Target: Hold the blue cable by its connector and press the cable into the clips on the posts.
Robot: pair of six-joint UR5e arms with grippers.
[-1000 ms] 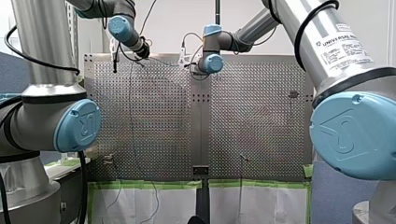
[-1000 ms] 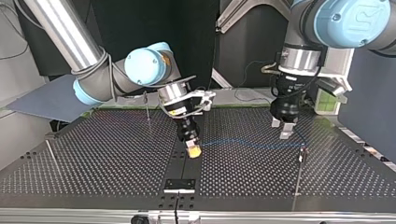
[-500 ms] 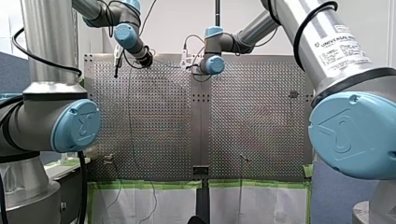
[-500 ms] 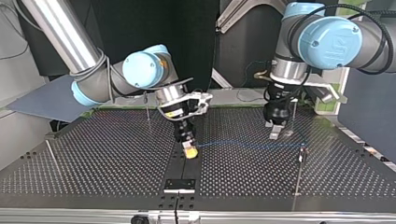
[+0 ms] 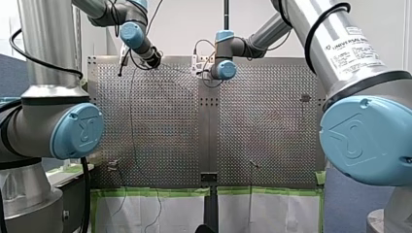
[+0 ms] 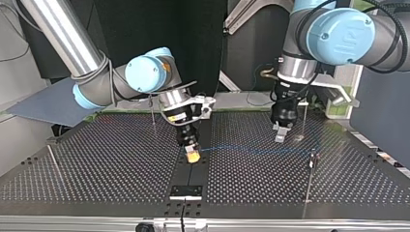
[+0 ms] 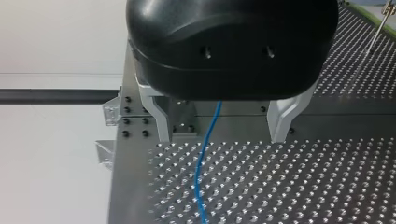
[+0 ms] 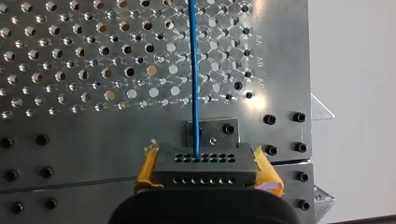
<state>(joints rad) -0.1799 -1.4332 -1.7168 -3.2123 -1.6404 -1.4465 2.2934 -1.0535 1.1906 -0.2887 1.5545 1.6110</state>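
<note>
Blue, thin, slightly slack: cable [image 6: 251, 149] strung low over perforated metal table [image 6: 96, 164], from near the middle out to the thin metal post [image 6: 309, 179] at the top view's right, seemingly reaching the small clip [image 6: 313, 155] on it; too small to confirm seating. Grey perforated connector block [image 8: 205, 163] clamped between yellow pads [image 8: 145, 170] of my right gripper [image 6: 192, 155], cable leaving it straight ahead. My left gripper [image 7: 220, 139], black with metal fingers [image 7: 156, 114], spread wide, straddling the cable without touching it, poised above the run between connector and right-hand post.

Judged step: pressing the free span down into a clip. To do it well:
- Hold the connector firm and level for even tension.
- Avoid any yank liable to pull the cable from a clip already reached.
- Lower the left gripper squarely, centred over the line.
- Push along the post's axis, not sideways, such slender posts being likely to bend.
- Check alignment in the top view before committing.

Second thin post [image 6: 152, 112] at far left, well apart from the cable, probably for later routing.
</note>
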